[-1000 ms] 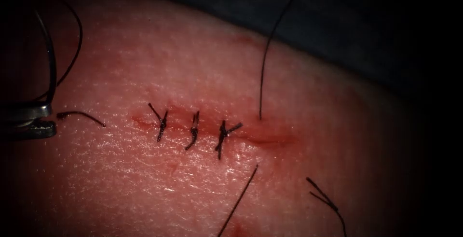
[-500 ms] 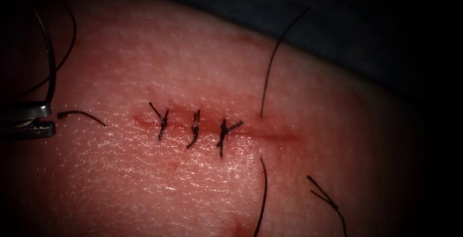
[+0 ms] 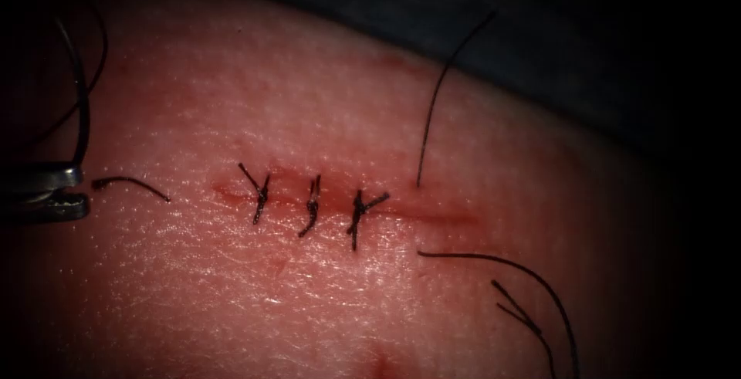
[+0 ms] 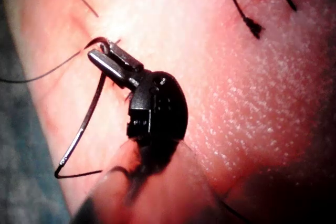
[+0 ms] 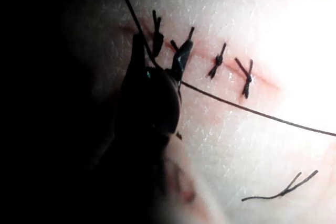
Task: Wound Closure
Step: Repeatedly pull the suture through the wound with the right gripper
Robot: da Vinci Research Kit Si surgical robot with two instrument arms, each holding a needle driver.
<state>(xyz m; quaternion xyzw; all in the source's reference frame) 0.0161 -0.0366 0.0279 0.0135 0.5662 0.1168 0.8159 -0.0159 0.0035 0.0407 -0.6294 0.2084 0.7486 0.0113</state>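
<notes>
Tissue [image 3: 324,116] lies under the scope w/ the cut [image 3: 340,201] running left-right across its middle; needle sits off to the far left of the cut, clear of the tissue, not driven in.

Left claw [image 3: 73,190], at the left edge in the endoscope view, is clamped on the needle [image 3: 79,93]. Left wrist view shows the grip better: jaws of the left claw [image 4: 102,56] pinched together on the needle [image 4: 84,124] near one end of its curve, the rest of the arc hanging free, w/ thread running off from it.

Right claw [image 5: 160,59] shows in the right wrist view, jaws spread apart over the cut [image 5: 210,64], gripping nothing; thread [image 5: 241,108] passes just beside them, whether touching can't tell.

Vs 0.5 s ago: the thread [image 3: 513,267] below the cut, which dropped nearly straight down from its exit point, now sweeps out to the right and arcs down. Upper strand [image 3: 436,101] unchanged. Left claw & needle haven't shifted.

Count: 3 tied stitches [image 3: 309,205] across the cut, 1 needle, 2 thread strands at the tissue right of the last stitch, 2 loose cut ends — one [image 3: 127,184] just right of the left claw, one [image 3: 521,317] lower right.
</notes>
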